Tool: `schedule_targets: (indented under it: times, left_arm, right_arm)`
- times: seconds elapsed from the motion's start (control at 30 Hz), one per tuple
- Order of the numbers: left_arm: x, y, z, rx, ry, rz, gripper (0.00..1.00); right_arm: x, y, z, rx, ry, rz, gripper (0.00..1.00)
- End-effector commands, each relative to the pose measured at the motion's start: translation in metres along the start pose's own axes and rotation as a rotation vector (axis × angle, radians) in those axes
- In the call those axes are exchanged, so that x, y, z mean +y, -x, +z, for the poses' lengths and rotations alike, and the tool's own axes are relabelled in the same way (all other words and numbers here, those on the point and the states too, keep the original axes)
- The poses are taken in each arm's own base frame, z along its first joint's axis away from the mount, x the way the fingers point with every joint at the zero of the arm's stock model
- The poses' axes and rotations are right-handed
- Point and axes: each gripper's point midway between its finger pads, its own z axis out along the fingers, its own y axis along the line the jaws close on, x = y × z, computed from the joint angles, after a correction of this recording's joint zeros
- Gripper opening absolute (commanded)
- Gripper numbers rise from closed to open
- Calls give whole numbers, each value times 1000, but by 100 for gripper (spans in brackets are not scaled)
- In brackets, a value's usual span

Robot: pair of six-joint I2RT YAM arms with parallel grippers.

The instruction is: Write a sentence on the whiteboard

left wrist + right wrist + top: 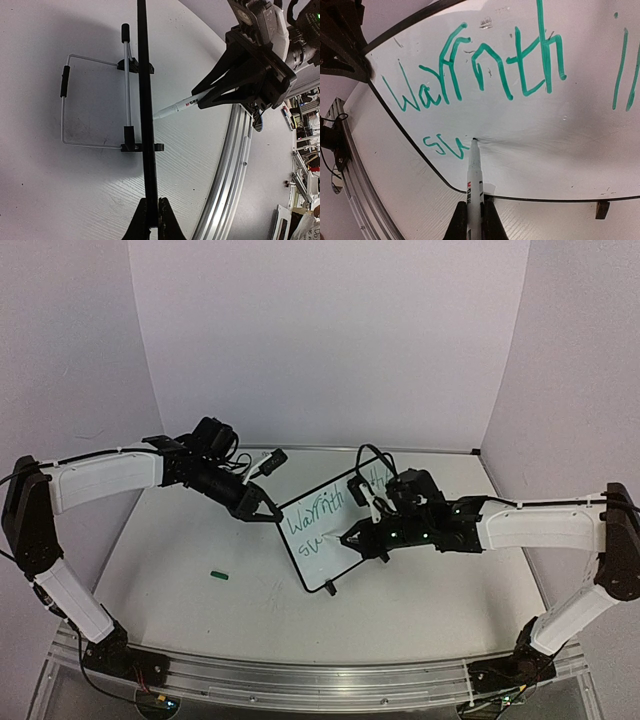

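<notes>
Whiteboard (325, 540) stood tilted up at mid-table (420, 590), between the two grippers. Left arm reached in from the left, forearm level, wrist dipped; left gripper (264, 508) was clamped on the board's left edge, jaws closed edge-on over the black frame in its wrist view. Right arm came in from the right, forearm near level; right gripper (352, 538) was clenched round one marker (474, 175), tip touching the board after the green "su". Counted: one board, one marker, one wire stand (95, 100) behind the board, one small green object (221, 575) lying apart on the table, two lines of writing, the upper roughly "Warmth"
</notes>
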Motion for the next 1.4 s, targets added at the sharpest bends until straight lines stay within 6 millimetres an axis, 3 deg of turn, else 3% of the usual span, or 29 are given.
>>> schedule_targets:
  times: [0.0,0.3,0.83,1.37]
  left_arm:
    - [-12,-27,18,107,-46,-18,0]
    - [-12,-28,19,111,-48,-20,0]
    - [-13,-28,19,112,-48,-17,0]
    - [-13,-28,19,111,-46,-15,0]
  right_arm:
    - [-8,-6,4,3,-22,24,0]
    - [-10,-14,0,11,-23,40,0]
    - [5,21,-5,-57,8,2,0]
    - [-14,24,-9,-83,-65,32,0]
